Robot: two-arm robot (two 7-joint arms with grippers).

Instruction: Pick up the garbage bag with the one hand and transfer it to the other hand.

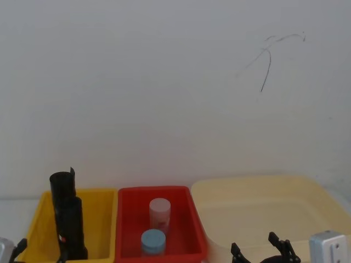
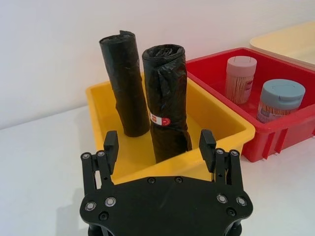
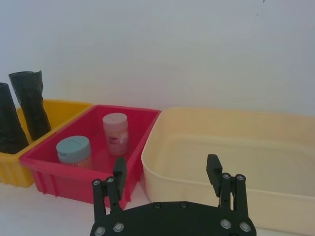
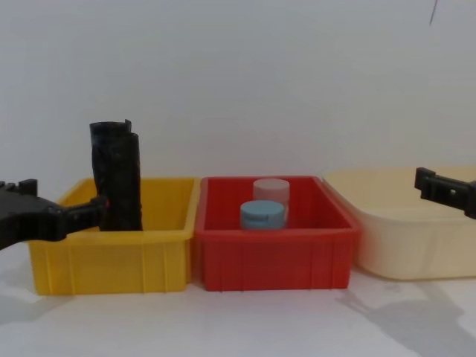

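Both pincers spread wide: left gripper (image 2: 158, 140) before the yellow bin (image 2: 224, 118), right gripper (image 3: 166, 167) before the cream bin (image 3: 275, 196). We find the garbage bag (image 2: 165, 93) upright in the yellow bin at the left gripper's 12 o'clock, with a second roll (image 2: 125, 83) close at 11. Clipping rim or roll could topple it. We judge the open room lies above.

Black glossy garbage bag (image 2: 166, 98), tightly rolled, standing upright in yellow bin (image 2: 219, 118); ungripped
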